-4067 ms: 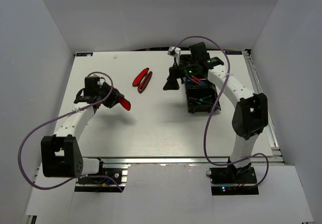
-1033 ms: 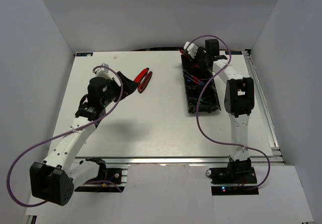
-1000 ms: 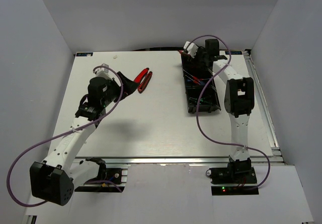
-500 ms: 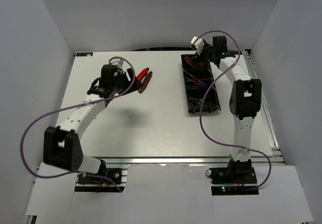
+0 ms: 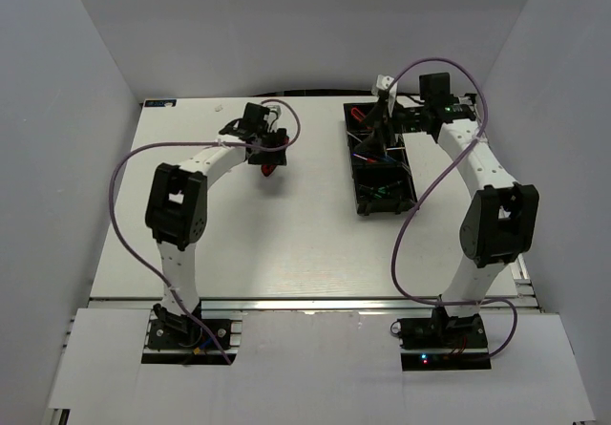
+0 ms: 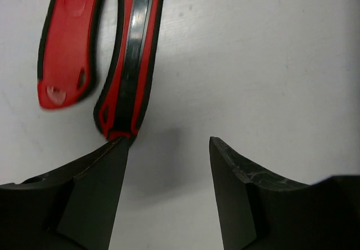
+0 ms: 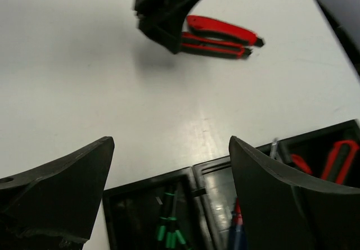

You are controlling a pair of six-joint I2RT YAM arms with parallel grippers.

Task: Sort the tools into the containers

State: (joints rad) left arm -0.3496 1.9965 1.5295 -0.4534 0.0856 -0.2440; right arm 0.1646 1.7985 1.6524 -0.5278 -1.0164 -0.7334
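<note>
Two red-and-black utility knives lie side by side on the white table. My left gripper (image 6: 167,144) is open just short of the knives' ends, its left fingertip (image 6: 112,151) at the tip of one knife. From above, the left gripper (image 5: 271,148) covers most of the knives (image 5: 270,165). My right gripper (image 7: 169,143) is open and empty above the black tray (image 7: 194,178). The tray (image 5: 412,201) holds green screwdrivers (image 7: 171,236), blue-and-red screwdrivers (image 5: 376,157) and a red-handled tool (image 7: 337,154).
White walls enclose the table on the left, far and right sides. A metal rail (image 5: 516,253) runs along the table's right edge, close to the tray. The purple cables (image 5: 119,172) loop out from both arms.
My left arm has swung toward the far side and brought its open gripper up to the red knives. My right gripper has moved back from the tray's far end to above the tray.
</note>
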